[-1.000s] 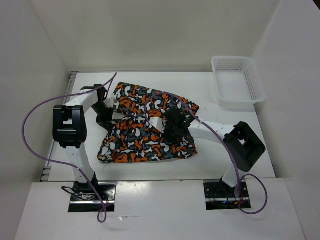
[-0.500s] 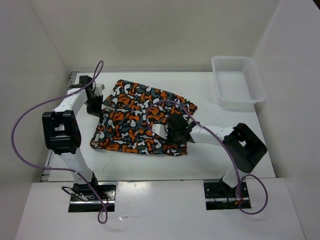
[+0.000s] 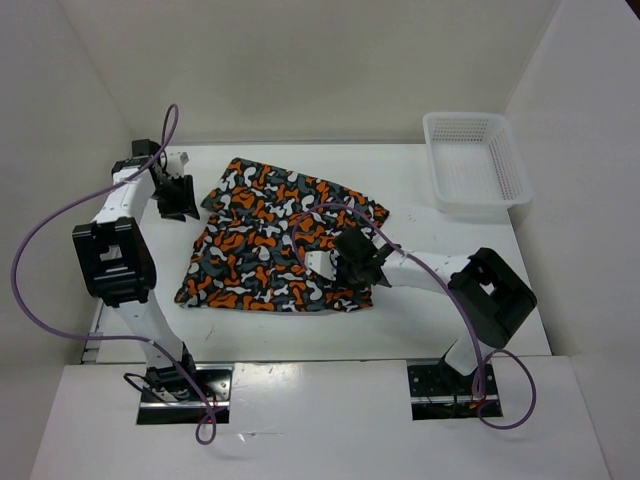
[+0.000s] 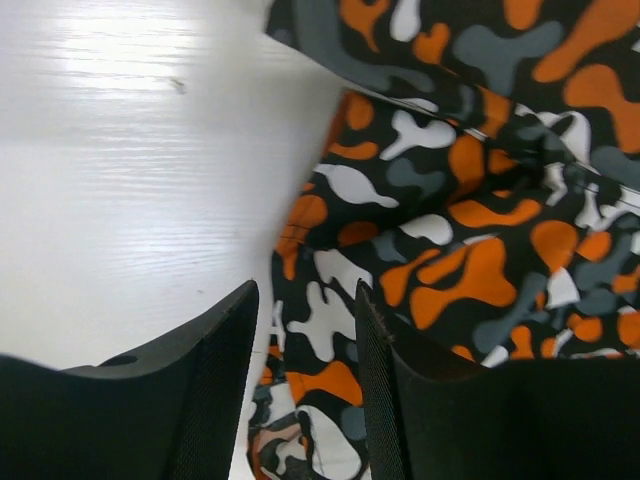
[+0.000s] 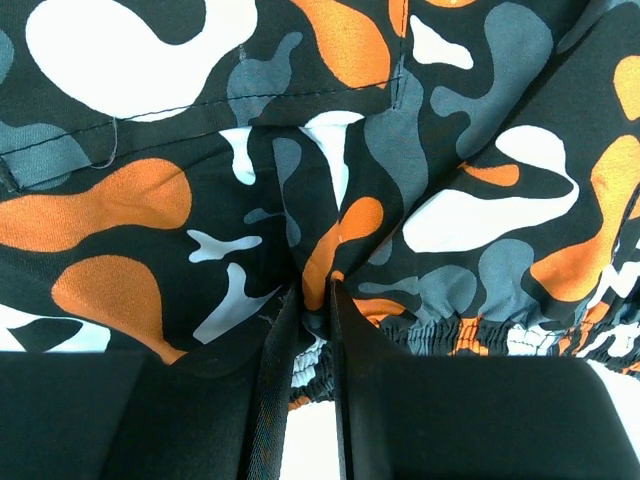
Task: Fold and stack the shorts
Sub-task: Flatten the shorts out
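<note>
The shorts, in an orange, grey, white and black blotch print, lie spread on the white table. My left gripper is open at their far left edge. In the left wrist view the gripper hangs over the hem of the shorts, with nothing between its fingers. My right gripper is at the near right edge of the shorts. In the right wrist view the gripper is shut on a pinched fold of the shorts by the elastic waistband.
A white plastic mesh basket stands at the back right of the table. White walls close in the table at the back, left and right. Purple cables loop from both arms.
The left gripper has let go of the shorts' left side and moved to the far left. The shorts slid left and settled flatter. The right gripper closed on them and shifted slightly nearer.
</note>
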`<move>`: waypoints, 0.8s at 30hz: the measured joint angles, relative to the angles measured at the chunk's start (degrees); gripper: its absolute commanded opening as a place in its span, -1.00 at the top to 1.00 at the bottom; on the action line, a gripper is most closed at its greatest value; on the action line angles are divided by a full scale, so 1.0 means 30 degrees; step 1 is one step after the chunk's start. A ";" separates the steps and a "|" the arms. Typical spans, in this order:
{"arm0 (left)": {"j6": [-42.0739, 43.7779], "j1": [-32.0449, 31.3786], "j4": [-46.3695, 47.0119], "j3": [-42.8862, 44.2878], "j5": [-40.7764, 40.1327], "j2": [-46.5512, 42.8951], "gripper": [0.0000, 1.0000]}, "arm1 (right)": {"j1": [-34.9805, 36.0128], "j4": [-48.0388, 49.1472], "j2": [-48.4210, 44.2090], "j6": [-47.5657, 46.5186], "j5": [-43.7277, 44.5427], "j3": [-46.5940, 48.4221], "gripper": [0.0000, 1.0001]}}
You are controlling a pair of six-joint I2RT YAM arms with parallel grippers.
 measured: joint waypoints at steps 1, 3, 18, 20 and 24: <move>0.0007 -0.0029 -0.0219 0.0131 0.0423 0.0000 -0.03 | 0.0000 -0.0029 -0.0015 -0.0087 0.0000 0.0000 0.52; 0.0007 -0.0058 -0.0634 0.0262 0.0787 0.0168 -0.03 | 0.0000 -0.0131 -0.0036 -0.0197 0.0015 0.0000 0.52; -0.0007 -0.0372 -0.0503 0.0262 0.2004 0.3971 -0.11 | 0.0000 -0.1341 -0.0102 -0.0925 0.0364 0.0262 0.52; 0.0000 -0.0903 0.0058 0.0313 0.1982 0.3971 -0.13 | 0.0000 -0.2106 -0.0109 -0.0947 0.0510 0.0495 0.40; 0.0000 -0.1698 0.0911 0.0335 0.1989 0.3971 -0.13 | 0.0000 -0.3694 -0.0401 -0.0240 0.0787 0.1209 0.26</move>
